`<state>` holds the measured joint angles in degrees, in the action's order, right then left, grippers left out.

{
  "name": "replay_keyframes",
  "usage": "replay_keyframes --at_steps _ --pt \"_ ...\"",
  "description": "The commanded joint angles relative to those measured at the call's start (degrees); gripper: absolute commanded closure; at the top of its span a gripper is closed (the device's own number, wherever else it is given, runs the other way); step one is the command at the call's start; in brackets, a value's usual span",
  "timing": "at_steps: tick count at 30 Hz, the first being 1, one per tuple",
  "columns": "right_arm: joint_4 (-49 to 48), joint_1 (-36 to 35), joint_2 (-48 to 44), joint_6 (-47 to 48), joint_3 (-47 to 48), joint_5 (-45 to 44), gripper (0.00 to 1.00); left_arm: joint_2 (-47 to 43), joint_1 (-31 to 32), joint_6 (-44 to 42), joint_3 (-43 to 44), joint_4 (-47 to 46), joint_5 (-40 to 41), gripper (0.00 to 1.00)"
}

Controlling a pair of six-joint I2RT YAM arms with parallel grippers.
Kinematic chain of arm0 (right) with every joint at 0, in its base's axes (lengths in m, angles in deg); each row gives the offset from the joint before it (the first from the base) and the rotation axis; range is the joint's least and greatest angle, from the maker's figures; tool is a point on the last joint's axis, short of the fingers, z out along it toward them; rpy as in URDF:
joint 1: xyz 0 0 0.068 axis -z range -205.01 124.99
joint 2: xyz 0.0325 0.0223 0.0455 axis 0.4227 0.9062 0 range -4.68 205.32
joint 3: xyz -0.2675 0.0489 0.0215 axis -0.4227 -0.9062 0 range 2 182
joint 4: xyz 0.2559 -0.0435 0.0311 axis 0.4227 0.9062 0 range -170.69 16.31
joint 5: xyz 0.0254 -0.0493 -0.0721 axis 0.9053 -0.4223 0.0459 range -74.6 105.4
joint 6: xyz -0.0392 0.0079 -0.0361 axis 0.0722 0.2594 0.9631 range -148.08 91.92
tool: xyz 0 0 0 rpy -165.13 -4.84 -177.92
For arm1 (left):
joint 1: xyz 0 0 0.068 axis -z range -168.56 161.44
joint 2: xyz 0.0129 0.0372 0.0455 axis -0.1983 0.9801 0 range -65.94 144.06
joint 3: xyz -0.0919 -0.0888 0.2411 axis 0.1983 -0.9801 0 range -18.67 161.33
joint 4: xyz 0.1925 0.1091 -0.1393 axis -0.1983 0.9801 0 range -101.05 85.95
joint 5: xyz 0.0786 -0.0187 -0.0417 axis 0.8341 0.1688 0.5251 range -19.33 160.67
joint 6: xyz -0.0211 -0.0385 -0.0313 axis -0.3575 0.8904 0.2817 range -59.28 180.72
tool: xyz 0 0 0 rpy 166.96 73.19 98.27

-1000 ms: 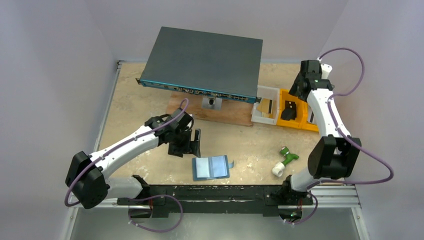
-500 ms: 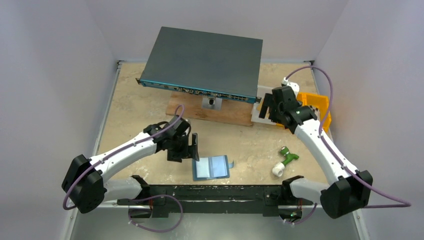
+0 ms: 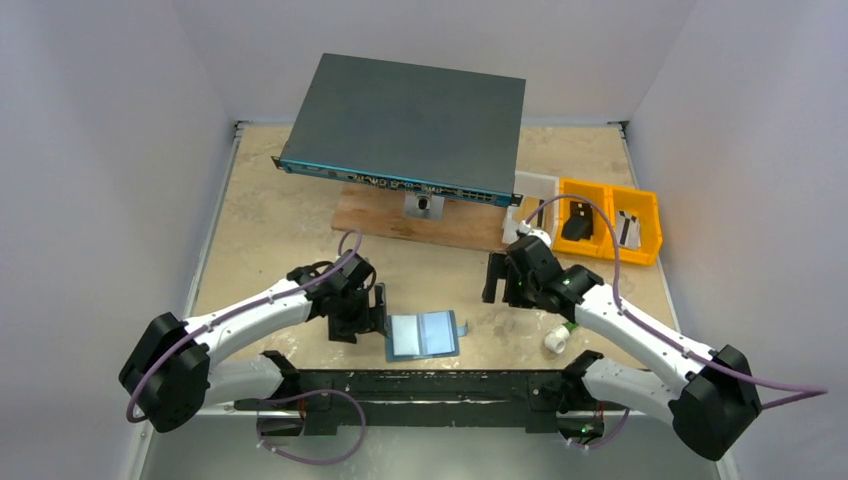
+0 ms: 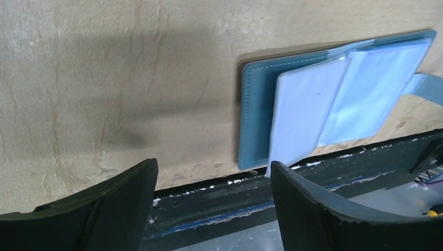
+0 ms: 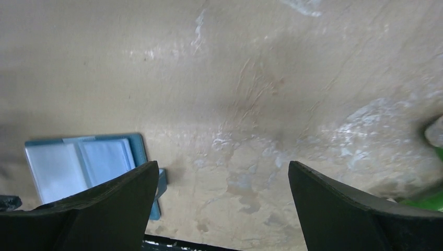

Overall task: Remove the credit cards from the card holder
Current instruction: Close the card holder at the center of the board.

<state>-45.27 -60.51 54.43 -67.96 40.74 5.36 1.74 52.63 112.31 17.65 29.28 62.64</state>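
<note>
Card holder [image 3: 423, 335] lies open; credit cards [image 4: 300, 112] look blank, details unreadable.

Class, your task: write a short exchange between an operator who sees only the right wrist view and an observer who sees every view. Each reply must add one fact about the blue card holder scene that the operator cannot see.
Operator: I see only part of the open card holder, at my lower left. Where is the left gripper?
Observer: It hangs open just beside the holder, on the side away from you, holding nothing.
Operator: Are any cards out?
Observer: No. The left wrist view shows the pale credit cards lying inside the holder; none lies loose on the table.
</note>
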Motion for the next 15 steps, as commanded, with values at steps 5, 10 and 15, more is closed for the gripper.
replay_keyframes --at_steps 5,10,15 --pt "-10.7 -9.0 1.4 -6.8 -4.5 4.5 0.07 -1.1 0.8 4.1 -3.7 -3.6 1.1 0.24" --pt "-16.0 -13.6 4.8 -8.0 -5.3 5.2 0.08 -0.2 2.4 5.6 -5.0 -4.8 1.5 0.25" --pt "-19.2 -16.5 7.7 -8.2 -5.0 5.8 0.09 1.1 3.4 6.6 -6.1 -6.2 1.8 0.26"
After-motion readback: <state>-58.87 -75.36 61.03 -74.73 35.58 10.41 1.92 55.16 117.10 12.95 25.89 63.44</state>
